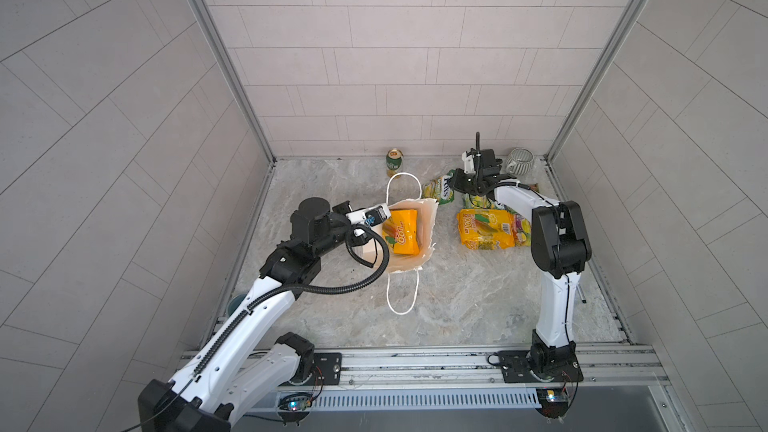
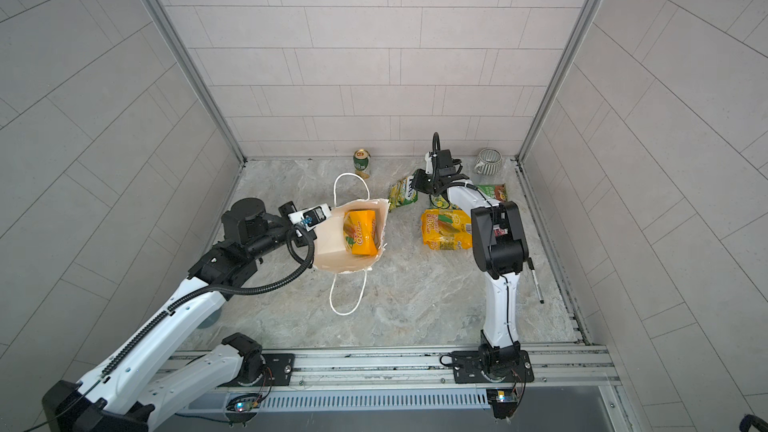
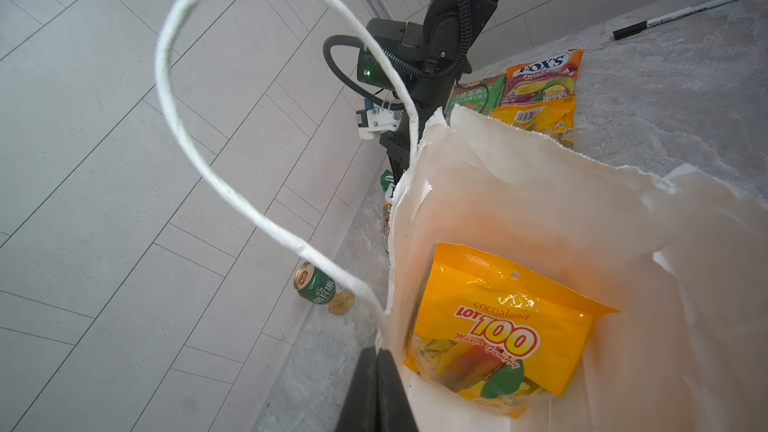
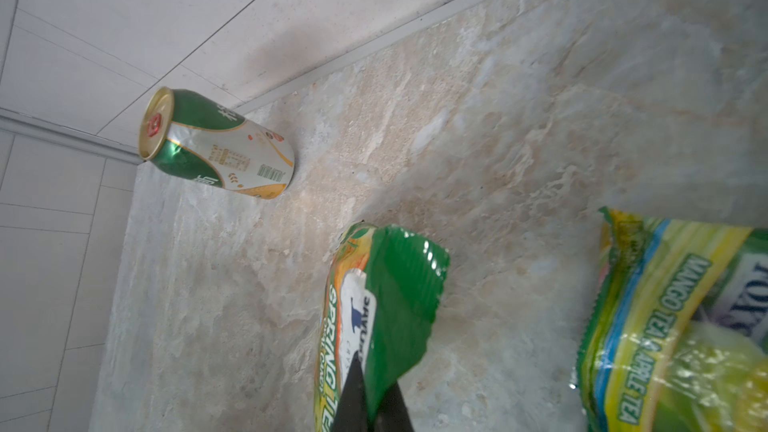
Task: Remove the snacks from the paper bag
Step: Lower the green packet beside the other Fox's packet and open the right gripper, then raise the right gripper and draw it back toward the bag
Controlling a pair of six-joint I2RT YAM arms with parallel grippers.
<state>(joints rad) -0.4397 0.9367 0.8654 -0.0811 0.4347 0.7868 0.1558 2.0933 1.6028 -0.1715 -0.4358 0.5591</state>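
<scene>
Left gripper (image 3: 376, 392) is closed on paper bag (image 3: 519, 201) rim, right gripper (image 4: 370, 405) on green packet (image 4: 399, 284) at its crimped end; film judged light, slippery.

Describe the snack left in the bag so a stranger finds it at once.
On the marble table, find the open white paper bag. Inside lies one orange-yellow packet lettered LOT 100. Its lookalike lies outside the bag, further right.
</scene>
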